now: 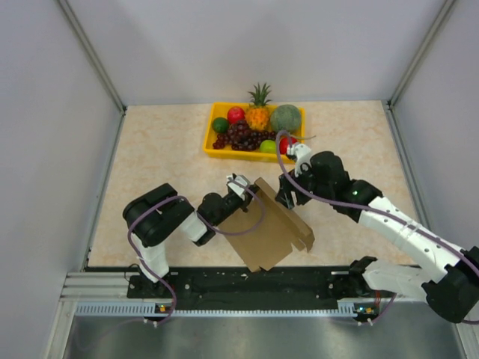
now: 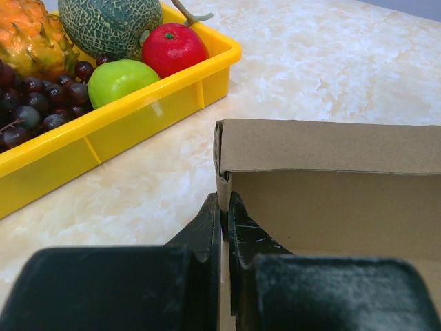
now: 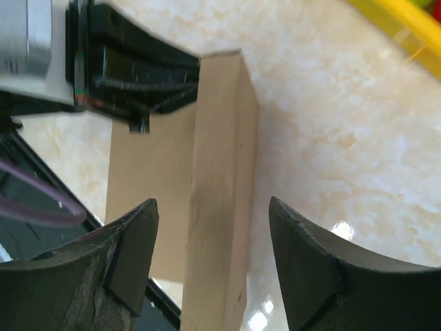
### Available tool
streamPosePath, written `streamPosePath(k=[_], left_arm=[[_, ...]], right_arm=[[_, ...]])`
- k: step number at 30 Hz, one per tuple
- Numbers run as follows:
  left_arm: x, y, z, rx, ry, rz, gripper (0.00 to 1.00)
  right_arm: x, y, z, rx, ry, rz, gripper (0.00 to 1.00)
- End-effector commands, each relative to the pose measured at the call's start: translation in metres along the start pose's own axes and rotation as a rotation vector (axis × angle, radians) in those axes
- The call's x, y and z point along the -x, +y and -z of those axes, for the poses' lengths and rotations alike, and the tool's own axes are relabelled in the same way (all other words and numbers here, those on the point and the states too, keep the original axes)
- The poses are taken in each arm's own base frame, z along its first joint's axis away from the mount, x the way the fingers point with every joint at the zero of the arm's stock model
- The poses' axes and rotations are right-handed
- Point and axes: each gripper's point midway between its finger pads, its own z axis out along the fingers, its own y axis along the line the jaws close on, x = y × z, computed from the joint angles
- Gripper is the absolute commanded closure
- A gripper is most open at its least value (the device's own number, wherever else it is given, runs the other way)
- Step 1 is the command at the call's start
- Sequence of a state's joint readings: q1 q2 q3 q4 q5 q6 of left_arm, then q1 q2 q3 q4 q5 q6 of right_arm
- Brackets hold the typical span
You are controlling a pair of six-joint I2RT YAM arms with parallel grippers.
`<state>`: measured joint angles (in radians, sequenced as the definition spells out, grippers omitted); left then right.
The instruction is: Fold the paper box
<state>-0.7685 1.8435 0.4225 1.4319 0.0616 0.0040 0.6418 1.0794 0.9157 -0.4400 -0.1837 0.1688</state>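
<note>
Brown cardboard: the paper box [image 1: 273, 233], partly folded with one long wall raised, is at the near edge of the marbled table [image 1: 161, 157], between the two arms. Whether its base lies flat cannot be told. Left gripper [image 2: 224, 207] is pinched tight on a thin cardboard wall at a box corner, one finger on each side. Right gripper [image 3: 212, 210] is spread wide, straddling the raised wall. Its fingers look clear of the cardboard and grip nothing. Yellow tray [image 1: 212, 138] of fruit sits farther back, apart from the box.
</note>
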Motion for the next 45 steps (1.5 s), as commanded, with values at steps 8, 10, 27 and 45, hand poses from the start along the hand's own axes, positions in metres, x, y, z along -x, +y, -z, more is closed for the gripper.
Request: streamPosePath(k=[8, 10, 27, 45], left_arm=[[0.011, 0.006, 0.007, 0.038, -0.072, -0.014, 1.0], [0.012, 0.006, 0.007, 0.035, -0.075, -0.013, 1.0], [0.005, 0.001, 0.003, 0.005, -0.058, -0.01, 0.88], [0.011, 0.004, -0.005, 0.03, -0.073, -0.014, 0.82]], right_arm=[[-0.026, 0.001, -0.022, -0.142, 0.092, 0.173, 0.34], [-0.022, 0.001, -0.026, -0.155, 0.081, 0.171, 0.35], [-0.026, 0.017, -0.036, -0.07, 0.082, 0.139, 0.69], [-0.032, 0.033, -0.045, -0.013, 0.107, 0.137, 0.8]])
